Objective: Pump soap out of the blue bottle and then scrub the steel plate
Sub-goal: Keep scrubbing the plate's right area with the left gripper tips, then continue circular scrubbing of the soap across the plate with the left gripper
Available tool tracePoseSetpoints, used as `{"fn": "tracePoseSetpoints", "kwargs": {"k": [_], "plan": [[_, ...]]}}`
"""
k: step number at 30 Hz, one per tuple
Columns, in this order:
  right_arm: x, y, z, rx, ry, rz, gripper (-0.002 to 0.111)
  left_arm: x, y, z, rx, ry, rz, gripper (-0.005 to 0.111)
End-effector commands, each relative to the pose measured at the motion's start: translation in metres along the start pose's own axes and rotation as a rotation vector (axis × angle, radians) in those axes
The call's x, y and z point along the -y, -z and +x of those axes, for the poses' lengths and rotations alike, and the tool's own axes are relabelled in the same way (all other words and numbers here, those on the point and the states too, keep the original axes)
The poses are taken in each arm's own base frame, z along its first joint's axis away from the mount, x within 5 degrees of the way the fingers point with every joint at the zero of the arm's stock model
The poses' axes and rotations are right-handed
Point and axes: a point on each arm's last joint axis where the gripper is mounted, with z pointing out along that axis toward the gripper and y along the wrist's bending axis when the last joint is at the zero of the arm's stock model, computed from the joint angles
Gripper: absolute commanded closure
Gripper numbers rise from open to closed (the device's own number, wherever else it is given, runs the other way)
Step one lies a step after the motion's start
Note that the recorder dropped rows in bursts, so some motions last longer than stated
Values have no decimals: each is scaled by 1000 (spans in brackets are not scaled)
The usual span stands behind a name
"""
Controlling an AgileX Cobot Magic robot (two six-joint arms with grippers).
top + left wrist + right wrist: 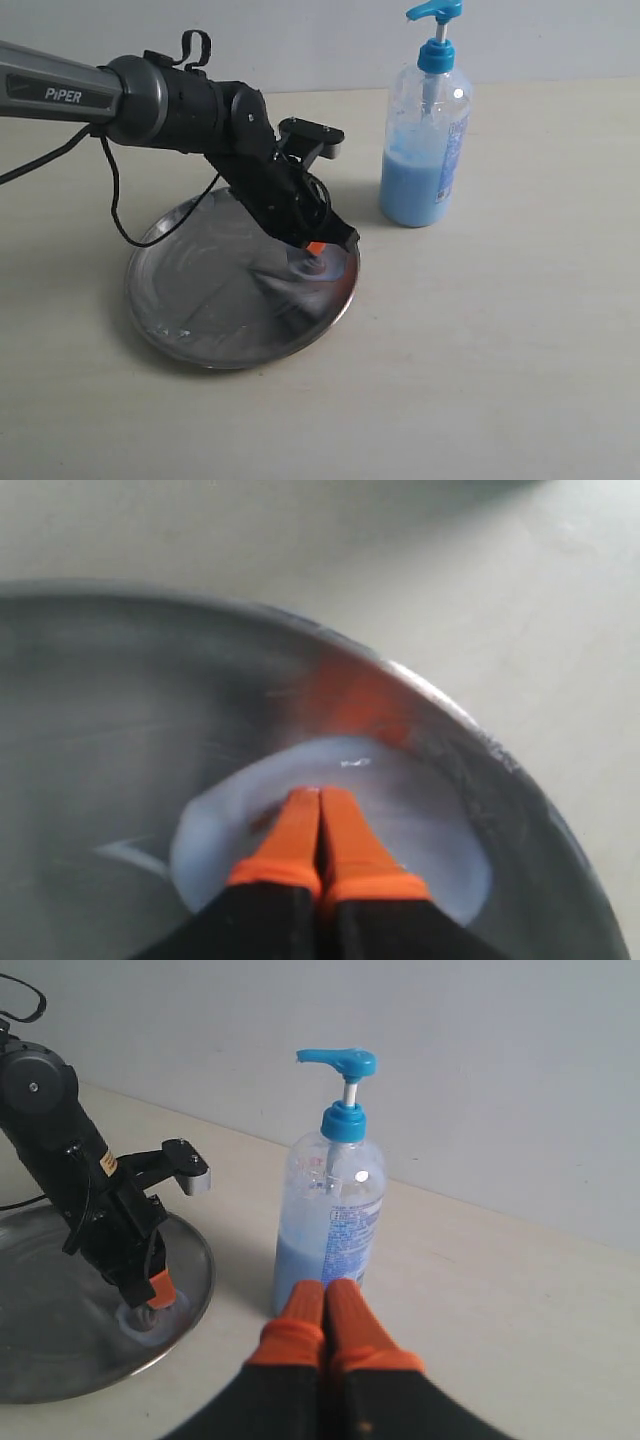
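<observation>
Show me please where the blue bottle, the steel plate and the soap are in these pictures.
blue bottle (pixel 415 190), exterior view, on the liquid-filled lower body.
steel plate (pixel 190 285), exterior view, on its bare floor.
soap (pixel 425 825), left wrist view, on the pale blue smear.

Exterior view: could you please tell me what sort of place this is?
Probably a robot test bench, not a kitchen: a plain beige table against a blank wall, a plate and a pump bottle on it, and a robot arm reaching into the plate.
</observation>
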Motion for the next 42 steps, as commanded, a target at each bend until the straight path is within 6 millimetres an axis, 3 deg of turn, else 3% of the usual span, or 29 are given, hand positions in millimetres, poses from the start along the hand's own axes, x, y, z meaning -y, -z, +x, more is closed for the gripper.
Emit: {"fn": "tracePoseSetpoints", "kwargs": {"k": [1,13,20,29,42], "plan": [[0,-1,0,8,3,-3,108,-7,-4,13,-111,-14,-4,107],[0,-1,0,8,3,-3,108,16,-5,13,-115,69,157,107],[0,-1,0,8,3,-3,108,28,-8,7,-50,34,147,107],[0,-1,0,8,3,-3,108,18,-8,-2,53,-8,53,107],[0,-1,0,8,3,-3,108,-18,-3,5,-11,34,-39,107]]}}
